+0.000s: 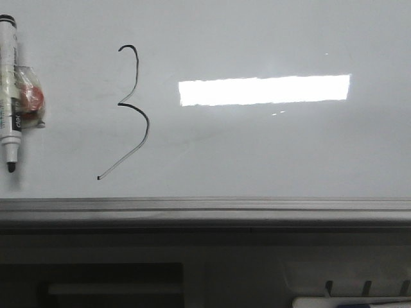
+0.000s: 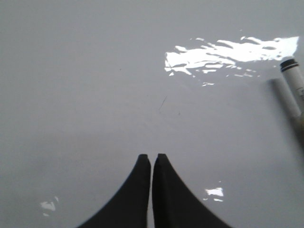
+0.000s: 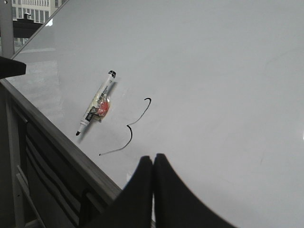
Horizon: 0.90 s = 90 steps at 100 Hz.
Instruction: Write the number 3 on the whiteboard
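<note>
— Across the surface, left to right?
— Marker pen (image 1: pixel 11 93) at far left, tip toward 6 o'clock, something clear and reddish taped to its barrel. Then the number 3 (image 1: pixel 131 109), thin black line, tail slanting toward 7 o'clock. Then a bright rectangular glare at 3 o'clock of the digit. All on the whiteboard (image 1: pixel 270 154), grey metal edge strip (image 1: pixel 205 208) along 6 o'clock, dark furniture below.
— Arms?
— Left gripper (image 2: pixel 151 159) poised over bare board, pen at its 2 o'clock. Right gripper (image 3: pixel 153 159) above the board's edge, digit at 11 o'clock.
— Jaws?
— Both pressed together, holding nothing.
</note>
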Each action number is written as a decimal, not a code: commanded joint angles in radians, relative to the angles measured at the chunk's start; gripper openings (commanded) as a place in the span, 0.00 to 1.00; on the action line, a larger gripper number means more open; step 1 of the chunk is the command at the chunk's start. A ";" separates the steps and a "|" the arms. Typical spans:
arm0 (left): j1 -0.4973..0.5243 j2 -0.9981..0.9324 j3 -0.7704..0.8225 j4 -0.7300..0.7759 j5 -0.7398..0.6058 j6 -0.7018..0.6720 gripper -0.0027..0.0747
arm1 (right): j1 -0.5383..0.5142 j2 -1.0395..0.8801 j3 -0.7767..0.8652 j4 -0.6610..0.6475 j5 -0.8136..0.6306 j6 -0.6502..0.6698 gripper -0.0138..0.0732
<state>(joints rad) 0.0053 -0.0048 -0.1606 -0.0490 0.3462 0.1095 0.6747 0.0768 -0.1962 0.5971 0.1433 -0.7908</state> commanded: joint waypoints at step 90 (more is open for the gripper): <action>-0.020 -0.023 0.172 0.097 -0.058 -0.262 0.01 | -0.005 0.010 -0.025 0.010 -0.073 -0.003 0.10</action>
<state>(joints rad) -0.0069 -0.0048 0.0000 0.0700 0.3425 -0.1441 0.6747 0.0768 -0.1962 0.5978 0.1395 -0.7908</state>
